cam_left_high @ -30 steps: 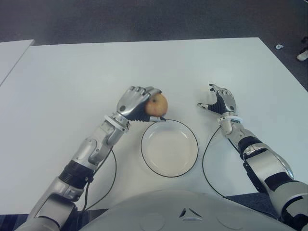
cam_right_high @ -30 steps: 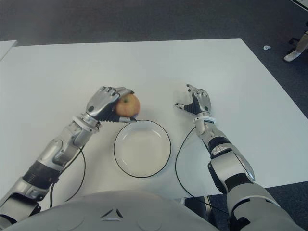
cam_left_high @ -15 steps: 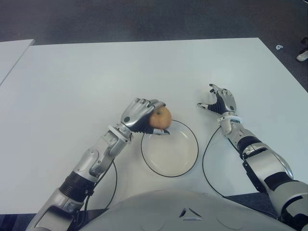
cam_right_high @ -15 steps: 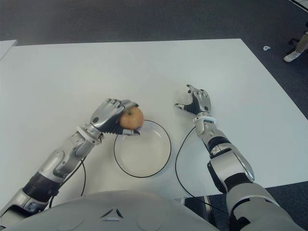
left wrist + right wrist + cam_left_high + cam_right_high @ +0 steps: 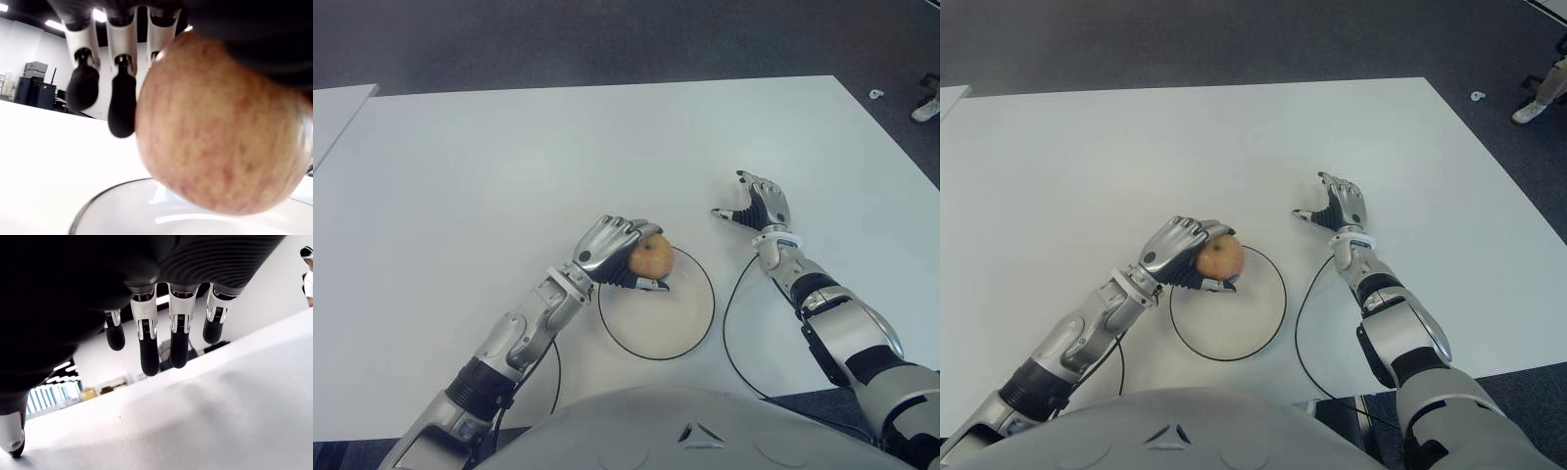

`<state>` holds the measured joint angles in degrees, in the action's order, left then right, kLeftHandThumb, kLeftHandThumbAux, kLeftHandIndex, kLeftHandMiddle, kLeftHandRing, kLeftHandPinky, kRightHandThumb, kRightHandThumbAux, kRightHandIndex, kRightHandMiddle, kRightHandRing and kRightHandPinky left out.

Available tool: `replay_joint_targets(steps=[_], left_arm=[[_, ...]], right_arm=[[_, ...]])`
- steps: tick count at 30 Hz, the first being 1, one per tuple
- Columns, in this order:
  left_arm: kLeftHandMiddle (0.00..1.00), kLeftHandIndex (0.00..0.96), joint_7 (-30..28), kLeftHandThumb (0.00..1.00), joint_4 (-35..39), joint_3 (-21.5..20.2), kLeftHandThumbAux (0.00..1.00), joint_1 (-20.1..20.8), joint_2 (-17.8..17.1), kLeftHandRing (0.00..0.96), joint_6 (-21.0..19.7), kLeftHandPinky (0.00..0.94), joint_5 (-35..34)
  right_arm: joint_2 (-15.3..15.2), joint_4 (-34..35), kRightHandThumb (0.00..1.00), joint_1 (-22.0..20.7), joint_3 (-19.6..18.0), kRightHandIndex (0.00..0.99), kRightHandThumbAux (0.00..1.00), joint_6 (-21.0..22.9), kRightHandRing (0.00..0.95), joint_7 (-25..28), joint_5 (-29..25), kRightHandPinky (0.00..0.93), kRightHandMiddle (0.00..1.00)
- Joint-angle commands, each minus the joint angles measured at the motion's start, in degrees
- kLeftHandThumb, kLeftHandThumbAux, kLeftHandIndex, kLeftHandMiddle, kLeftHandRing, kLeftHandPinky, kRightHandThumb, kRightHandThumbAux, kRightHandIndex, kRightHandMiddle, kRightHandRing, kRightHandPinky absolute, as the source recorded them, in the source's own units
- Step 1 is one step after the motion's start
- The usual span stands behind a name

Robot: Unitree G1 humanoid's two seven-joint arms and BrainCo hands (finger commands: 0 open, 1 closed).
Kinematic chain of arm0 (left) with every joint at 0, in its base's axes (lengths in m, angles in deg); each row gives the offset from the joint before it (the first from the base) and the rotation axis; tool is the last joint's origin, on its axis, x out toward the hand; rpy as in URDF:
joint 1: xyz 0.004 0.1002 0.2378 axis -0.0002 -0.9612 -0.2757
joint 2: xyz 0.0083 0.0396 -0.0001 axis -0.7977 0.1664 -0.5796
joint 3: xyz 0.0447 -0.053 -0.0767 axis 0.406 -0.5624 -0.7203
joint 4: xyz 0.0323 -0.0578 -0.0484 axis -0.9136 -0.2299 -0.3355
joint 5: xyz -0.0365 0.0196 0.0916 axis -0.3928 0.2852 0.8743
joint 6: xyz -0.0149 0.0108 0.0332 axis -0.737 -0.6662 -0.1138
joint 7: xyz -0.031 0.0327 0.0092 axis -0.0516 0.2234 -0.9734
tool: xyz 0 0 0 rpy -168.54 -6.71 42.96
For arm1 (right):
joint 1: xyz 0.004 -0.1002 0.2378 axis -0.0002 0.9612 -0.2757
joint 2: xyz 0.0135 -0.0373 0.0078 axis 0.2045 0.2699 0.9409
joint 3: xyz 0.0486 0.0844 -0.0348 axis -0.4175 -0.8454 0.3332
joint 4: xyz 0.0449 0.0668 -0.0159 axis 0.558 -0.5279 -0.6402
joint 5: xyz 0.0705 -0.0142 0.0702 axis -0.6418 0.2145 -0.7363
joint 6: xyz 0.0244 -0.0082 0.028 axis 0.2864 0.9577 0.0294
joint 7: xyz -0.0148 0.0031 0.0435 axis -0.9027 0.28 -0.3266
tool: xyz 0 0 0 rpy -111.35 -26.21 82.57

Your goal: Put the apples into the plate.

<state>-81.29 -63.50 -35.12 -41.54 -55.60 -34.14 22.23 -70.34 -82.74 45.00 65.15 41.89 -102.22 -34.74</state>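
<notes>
My left hand grips the apple, holding it just above the plate near its far rim. My right hand shows right of the plate, fingers loosely spread, holding nothing.

Apple in left hand over plate far rim, right hand right of plate

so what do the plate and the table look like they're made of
The plate looks like glazed ceramic or glossy plastic: white, thin dark rim, and light reflections show in the left wrist view. The table looks like matte white laminate, smooth and even; its core is hidden. The left hand holds the apple over the plate.
</notes>
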Motion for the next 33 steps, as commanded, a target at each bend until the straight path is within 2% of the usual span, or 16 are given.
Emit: replay_joint_targets(steps=[1, 10, 14, 23, 33], left_arm=[[0.510, 0.415, -1.19, 0.843, 0.97, 0.48, 0.666, -1.61, 0.68, 0.736, -0.76, 0.703, 0.32], [0.506, 0.415, -0.27, 0.844, -0.95, 0.97, 0.666, -1.85, 1.21, 0.732, -0.74, 0.704, 0.84], [0.513, 0.414, 0.74, 0.844, -1.64, 1.44, 0.666, -1.53, 0.76, 0.752, 0.03, 0.735, 2.29], [0.522, 0.409, -2.63, 0.844, -1.76, 2.04, 0.666, -1.76, 1.47, 0.788, -0.95, 0.784, 1.39], [0.516, 0.412, -1.64, 0.844, -4.61, 2.16, 0.666, -1.48, 2.77, 0.769, -1.23, 0.740, 0.80]], right_arm=[[6.42, -3.56, 0.363, 7.65, 1.84, 0.127, 0.578, 0.77, 0.234, 3.01, 1.29, 0.065, 0.290], [6.18, -3.41, 0.375, 7.75, 1.90, 0.129, 0.580, 0.11, 0.258, 2.28, 1.43, 0.071, 0.307], [6.25, -3.41, 0.364, 7.70, 1.99, 0.130, 0.581, 0.25, 0.267, 1.94, 1.55, 0.080, 0.311], [6.35, -3.26, 0.345, 7.64, 2.11, 0.132, 0.576, -0.03, 0.256, 1.75, 1.63, 0.077, 0.303], [6.43, -3.26, 0.357, 7.62, 2.15, 0.131, 0.585, -0.28, 0.266, 1.21, 1.70, 0.091, 0.310]])
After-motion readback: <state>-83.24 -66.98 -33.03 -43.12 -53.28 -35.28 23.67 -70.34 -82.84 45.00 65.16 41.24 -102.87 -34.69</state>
